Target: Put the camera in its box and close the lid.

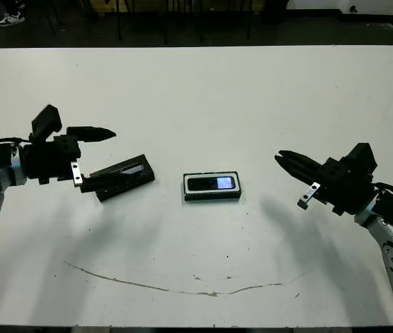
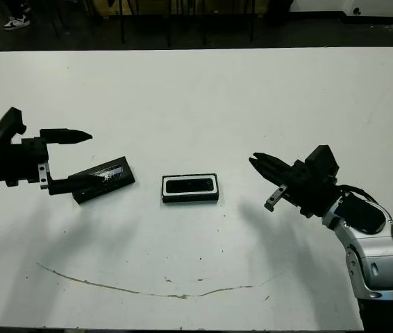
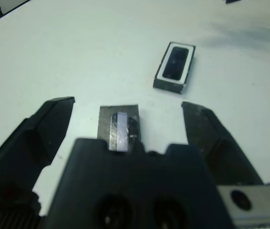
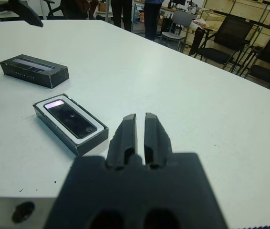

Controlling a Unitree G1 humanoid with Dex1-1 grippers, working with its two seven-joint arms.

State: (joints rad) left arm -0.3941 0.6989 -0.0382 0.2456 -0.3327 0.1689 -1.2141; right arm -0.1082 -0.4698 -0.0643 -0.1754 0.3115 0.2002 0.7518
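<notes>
my left gripper (image 1: pixel 94 156) and right gripper (image 2: pixel 260 169) are matte black, each with two tapered fingers and a small silver bracket holding two screw holes. behind them my forearms are silver-grey with black joints.

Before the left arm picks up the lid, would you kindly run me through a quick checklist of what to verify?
1. Camera lying in the box: ok.
2. Lid flat on the table, beside the box: ok.
3. Left claw open: ok.
4. Lid gripped: not ok, fingers apart.
5. Right claw shut, away from the box: ok.
6. Camera fully seated: cannot tell.
</notes>
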